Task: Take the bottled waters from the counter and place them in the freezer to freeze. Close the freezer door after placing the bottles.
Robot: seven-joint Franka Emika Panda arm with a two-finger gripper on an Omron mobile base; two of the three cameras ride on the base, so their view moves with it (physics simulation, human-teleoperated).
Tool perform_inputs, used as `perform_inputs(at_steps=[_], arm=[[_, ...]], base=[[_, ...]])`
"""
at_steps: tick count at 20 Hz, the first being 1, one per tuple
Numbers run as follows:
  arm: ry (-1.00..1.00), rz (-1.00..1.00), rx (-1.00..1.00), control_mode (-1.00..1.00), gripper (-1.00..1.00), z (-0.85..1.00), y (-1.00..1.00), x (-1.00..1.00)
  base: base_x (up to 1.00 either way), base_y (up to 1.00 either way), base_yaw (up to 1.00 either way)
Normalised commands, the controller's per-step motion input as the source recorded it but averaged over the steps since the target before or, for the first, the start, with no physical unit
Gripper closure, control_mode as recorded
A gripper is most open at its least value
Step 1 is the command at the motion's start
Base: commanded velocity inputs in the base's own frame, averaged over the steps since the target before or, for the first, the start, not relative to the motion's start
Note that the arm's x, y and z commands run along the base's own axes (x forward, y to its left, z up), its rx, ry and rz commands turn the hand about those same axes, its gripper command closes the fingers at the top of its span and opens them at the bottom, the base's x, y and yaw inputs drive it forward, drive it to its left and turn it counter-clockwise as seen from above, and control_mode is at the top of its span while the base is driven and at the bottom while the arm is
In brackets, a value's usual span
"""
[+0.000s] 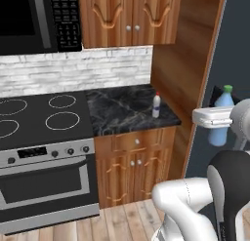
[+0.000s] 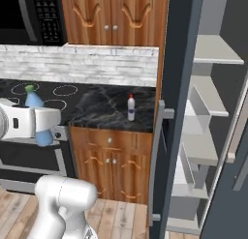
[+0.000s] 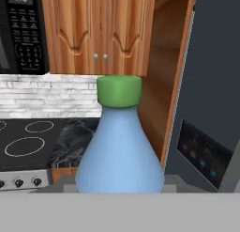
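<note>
My gripper (image 1: pixel 218 119) is shut on the green-capped bottled water (image 1: pixel 225 99), holding it upright in the air in front of the freezer door (image 1: pixel 230 50). Close up in the hand view, this pale blue bottle (image 3: pixel 119 151) stands upright with its green cap on top. From the right base view, the gripper (image 2: pixel 41 122) and its bottle (image 2: pixel 34 100) hang at the left over the stove. The red-capped bottled water (image 1: pixel 156 106) (image 2: pixel 131 108) stands upright on the black marble counter (image 1: pixel 122 110) (image 2: pixel 99 107). The freezer door (image 2: pixel 175 112) stands open, showing the freezer (image 2: pixel 210 49) with its grey shelves.
A black stovetop (image 1: pixel 39 115) with white rings lies left of the counter, with a microwave (image 1: pixel 34 20) above. Wooden upper cabinets (image 1: pixel 129 15) hang over the counter. A wooden side panel (image 1: pixel 183 64) separates the counter from the freezer. The door's grey handle (image 2: pixel 157 160) juts toward me.
</note>
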Motion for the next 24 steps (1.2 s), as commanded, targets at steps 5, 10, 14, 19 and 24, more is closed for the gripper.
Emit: perform_inputs(at_steps=[5,10,14,19,24], arm=[[0.0,0.0,0.0,1.0,1.0,0.0,0.0,0.0],[0.0,0.0,0.0,1.0,1.0,0.0,0.0,0.0],[0.0,0.0,0.0,1.0,1.0,0.0,0.0,0.0],[0.0,0.0,0.0,1.0,1.0,0.0,0.0,0.0],[0.0,0.0,0.0,1.0,1.0,0.0,0.0,0.0]], base=[[-0.55,-0.19,0.0],[-0.48,-0.33,0.0],[-0.18,-0.59,0.0],[-0.14,-0.58,0.0],[-0.11,-0.61,0.04]])
